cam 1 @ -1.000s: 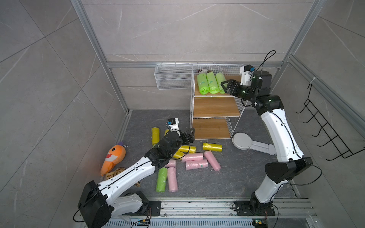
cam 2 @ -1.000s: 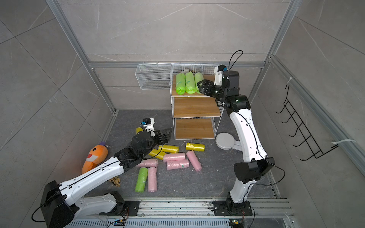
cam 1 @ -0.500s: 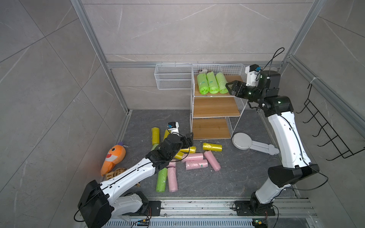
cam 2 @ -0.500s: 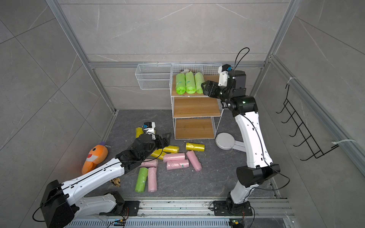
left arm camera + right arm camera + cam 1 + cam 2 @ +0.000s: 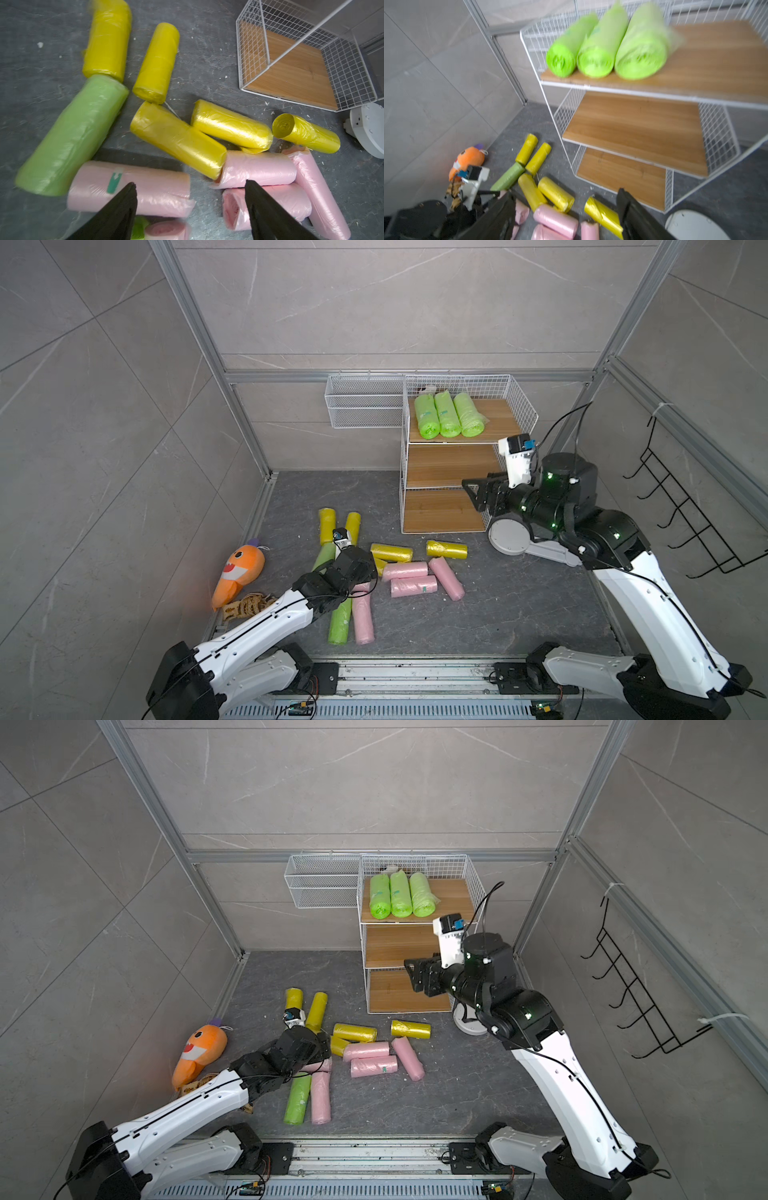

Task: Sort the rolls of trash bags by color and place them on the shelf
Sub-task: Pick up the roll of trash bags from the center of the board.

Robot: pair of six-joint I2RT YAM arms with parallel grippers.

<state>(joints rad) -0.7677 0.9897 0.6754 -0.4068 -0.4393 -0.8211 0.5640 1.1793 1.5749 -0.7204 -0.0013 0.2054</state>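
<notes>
The shelf [image 5: 449,466], a three-tier white wire-mesh rack with light wooden boards, stands directly beyond the right gripper [image 5: 471,493]. That gripper hangs in the air in front of the middle and bottom tiers, with its jaws spread wide and nothing between them. Higher than that gripper and farther back, on the top tier, three lime green rolls [image 5: 446,416] lie side by side and touching, their crinkled round ends turned toward it. The other rolls are scattered on the dark grey floor [image 5: 519,614], below the right gripper and all around the left gripper [image 5: 190,182]. The left gripper sits low over the heap, jaws wide apart and clamped on nothing. Under its fingers [image 5: 116,218] lies a pale pink roll [image 5: 155,187]; one finger overlaps it in the left wrist view, and whether it touches cannot be told. Just ahead of the fingertips a glossy yellow roll [image 5: 178,139] lies slantwise, its near end against a second pink roll [image 5: 259,168], which is soft and wrinkled. On the gripper's left a dull green roll [image 5: 72,135] stretches away from it, end to end with a far yellow roll [image 5: 108,39]. Behind the gripper, beside the left forearm, a bright green roll [image 5: 338,622] and a long pink roll [image 5: 363,620] lie parallel and touching. A small teal sticker [image 5: 115,179] sits on the pale pink roll, right at the tip of one finger.
</notes>
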